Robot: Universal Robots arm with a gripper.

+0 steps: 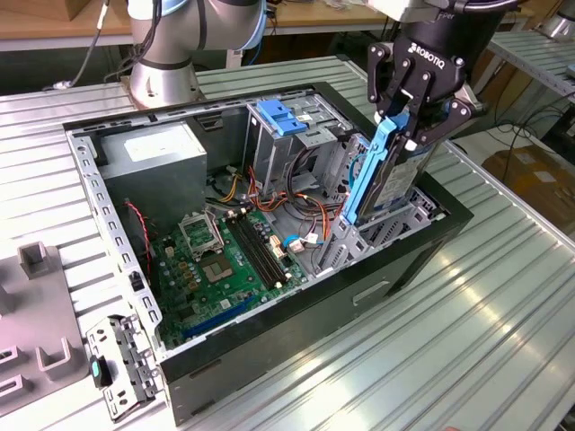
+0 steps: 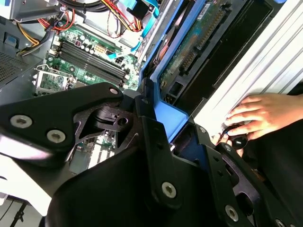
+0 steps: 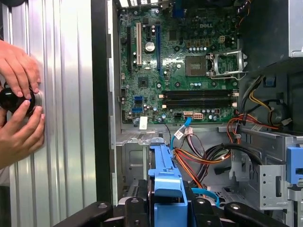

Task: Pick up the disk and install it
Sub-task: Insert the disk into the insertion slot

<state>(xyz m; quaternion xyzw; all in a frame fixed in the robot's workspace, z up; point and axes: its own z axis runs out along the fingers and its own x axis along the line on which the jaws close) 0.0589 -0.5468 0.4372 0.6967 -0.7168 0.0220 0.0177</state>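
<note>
Clearly the black two-finger claw [image 1: 406,135] is closed on the upper end of the disk [image 1: 398,184], a flat dark metal hard drive with a blue plastic side bracket. The disk hangs directly below the claw, steep and a little tilted, and its lower end is down at the grey metal drive bay [image 1: 395,224] of the open black computer case [image 1: 296,310]. Beside the claw, outside the case wall, a person's hands [image 3: 19,118] hold a small black round object [image 3: 14,101] on the ribbed aluminium table [image 1: 449,341].

glossy plastic bracket [image 1: 367,175], metal disk [image 1: 402,180], shiny ribbed metal table [image 1: 503,305]
</note>
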